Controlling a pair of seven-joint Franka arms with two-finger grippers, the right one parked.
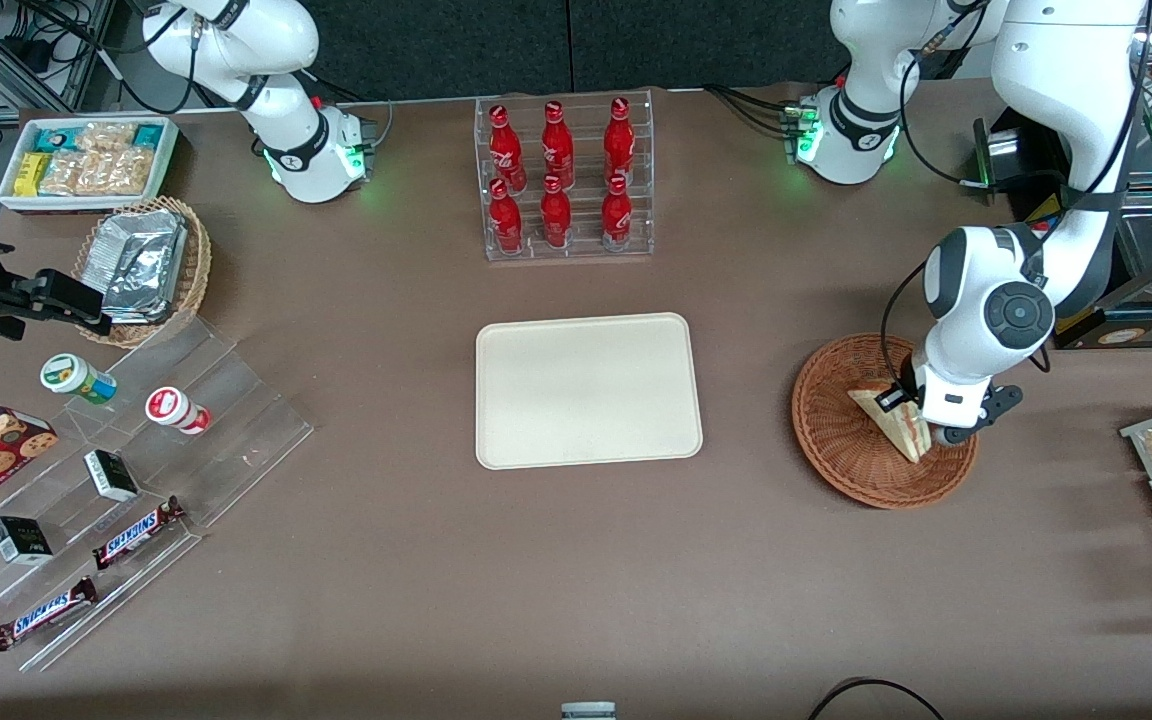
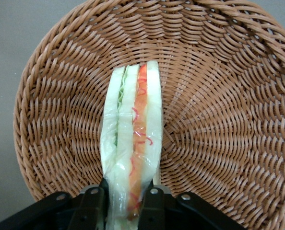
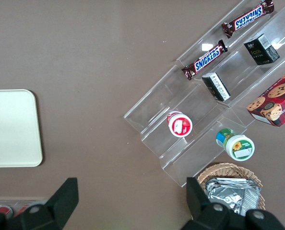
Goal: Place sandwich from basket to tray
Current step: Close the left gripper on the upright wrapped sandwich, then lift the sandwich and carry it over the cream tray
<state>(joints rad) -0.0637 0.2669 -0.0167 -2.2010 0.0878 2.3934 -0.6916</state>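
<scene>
Nearest the wrist camera: tool (image 2: pixel 123 206), black fingers (image 2: pixel 92 206) closed against both faces of the sandwich (image 2: pixel 132 143), pinching its near end. Sandwich wrapped in clear film, standing on edge with cut side upward, layers of pale bread, green and orange-red filling visible along the edge. Sandwich inside the basket (image 2: pixel 219 96), its far tip reaching toward the basket's centre; whether its lower edge touches the weave cannot be told.

Front view: tool (image 1: pixel 911 405) low over the basket (image 1: pixel 826 420), a little toward the side of the basket away from the tray. Sandwich (image 1: pixel 891 420) tilted, within the basket rim. Basket resting on the brown table (image 1: pixel 576 580), toward the working arm's end, well apart from the tray.

Tray (image 1: pixel 588 403) flat on the table, nothing on it, roughly level with the basket in depth. Clear rack of red bottles (image 1: pixel 564 180) farther from the front camera than the tray. Toward the parked arm's end from the tray: clear stepped stand (image 1: pixel 226 420) with small tubs, boxes and Snickers bars (image 1: pixel 136 532); tan wicker basket of foil packets (image 1: pixel 141 265); white bin of snack packets (image 1: pixel 86 160).
</scene>
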